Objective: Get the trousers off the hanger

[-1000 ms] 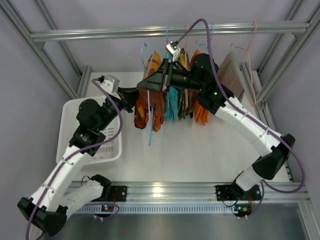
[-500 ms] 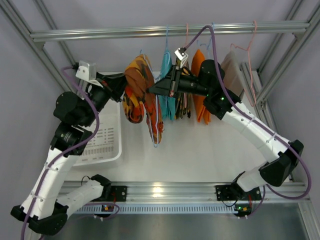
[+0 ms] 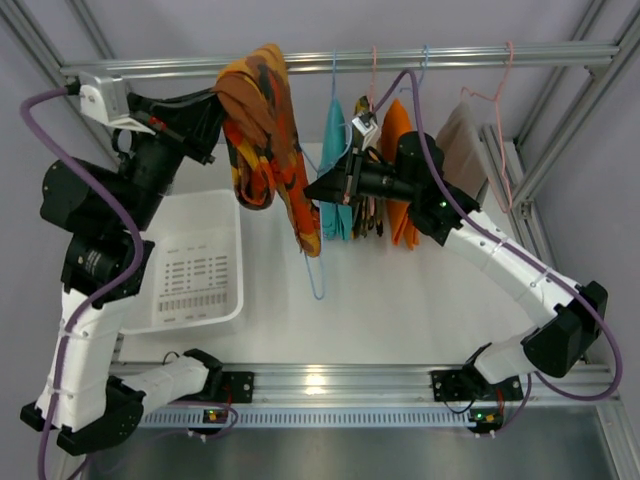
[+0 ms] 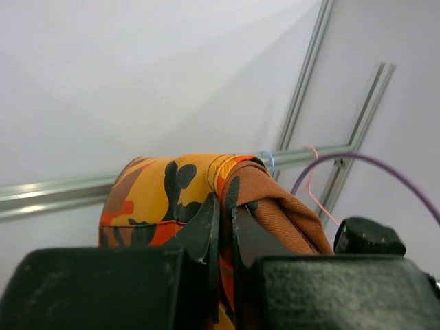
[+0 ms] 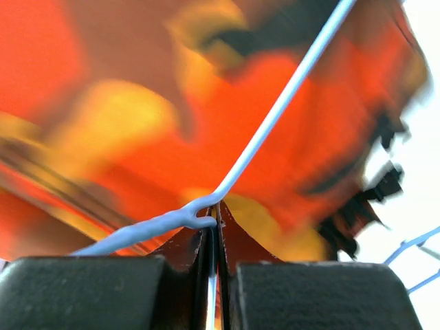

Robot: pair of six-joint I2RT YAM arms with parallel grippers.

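The patterned trousers point(image 3: 262, 130) hang just below the rail point(image 3: 450, 55), pinched in the closed left gripper point(image 4: 221, 213). Their tail lies against the blue hanger point(image 5: 275, 110), which the right gripper point(image 5: 214, 220) clamps tight. The cloth could snag on that wire and drag it loose, or slip from the thin pinch. Beneath the rail are pale walls, a white table point(image 3: 420, 310) and a basket point(image 3: 238, 270).

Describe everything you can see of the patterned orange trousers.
The patterned trousers are soft cloth in orange, red, yellow and brown blotches. The left gripper is shut on a bunched fold, holding them high by the top rail; the rest hangs down in a drape. The blue hanger, pinched by the right gripper, crosses the lower cloth; whether it is threaded through is unclear.
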